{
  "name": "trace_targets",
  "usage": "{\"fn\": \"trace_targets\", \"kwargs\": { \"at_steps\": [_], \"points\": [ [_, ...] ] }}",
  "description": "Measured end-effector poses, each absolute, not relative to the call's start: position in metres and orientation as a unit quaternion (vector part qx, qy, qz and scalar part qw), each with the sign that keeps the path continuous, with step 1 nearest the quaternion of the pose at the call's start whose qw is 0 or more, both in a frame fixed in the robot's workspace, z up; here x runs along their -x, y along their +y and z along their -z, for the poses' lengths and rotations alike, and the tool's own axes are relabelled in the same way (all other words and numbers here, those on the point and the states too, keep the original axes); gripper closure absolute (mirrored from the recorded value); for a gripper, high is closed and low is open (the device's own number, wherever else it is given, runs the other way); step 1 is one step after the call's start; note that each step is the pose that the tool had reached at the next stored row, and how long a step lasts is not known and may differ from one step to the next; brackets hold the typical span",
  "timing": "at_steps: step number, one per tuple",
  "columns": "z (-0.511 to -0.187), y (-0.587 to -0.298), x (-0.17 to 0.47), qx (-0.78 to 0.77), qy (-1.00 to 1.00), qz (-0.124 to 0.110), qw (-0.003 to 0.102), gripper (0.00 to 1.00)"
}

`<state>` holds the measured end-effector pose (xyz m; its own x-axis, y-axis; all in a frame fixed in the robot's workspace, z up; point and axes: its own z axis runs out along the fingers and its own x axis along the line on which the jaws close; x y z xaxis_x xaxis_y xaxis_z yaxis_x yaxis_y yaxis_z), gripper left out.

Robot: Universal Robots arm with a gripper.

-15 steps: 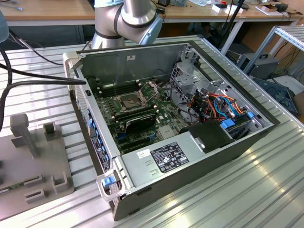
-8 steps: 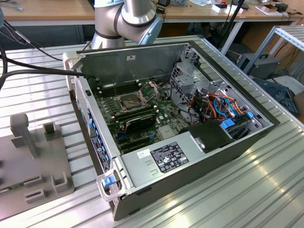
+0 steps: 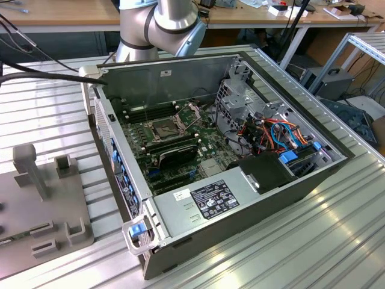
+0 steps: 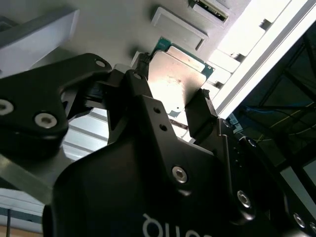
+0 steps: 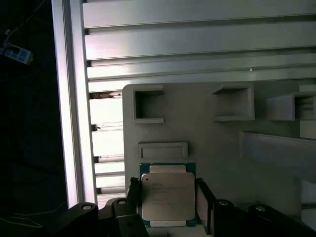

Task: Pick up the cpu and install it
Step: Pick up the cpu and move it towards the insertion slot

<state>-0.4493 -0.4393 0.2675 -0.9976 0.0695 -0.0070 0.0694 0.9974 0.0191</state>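
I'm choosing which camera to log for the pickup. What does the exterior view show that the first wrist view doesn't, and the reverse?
The exterior view gives the open computer case, its motherboard, the dark socket on it and the robot arm. The first wrist view gives instead the cpu held above the plate, between the gripper fingers. Both give what looks like the same grey fixture plate with small holders, and the slatted metal table.

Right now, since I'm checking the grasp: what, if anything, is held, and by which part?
The cpu, gripped by two opposite side edges between the fingers.
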Motion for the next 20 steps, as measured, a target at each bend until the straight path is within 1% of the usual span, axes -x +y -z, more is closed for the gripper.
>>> {"fn": "trace_targets", "kwargs": {
  "at_steps": [10,20],
  "points": [
    [-0.298,-0.439,0.449,-0.035,0.999,-0.009,0.004,0.45],
    [-0.321,-0.439,0.449,-0.035,0.999,-0.009,0.004,0.45]
  ]
}}
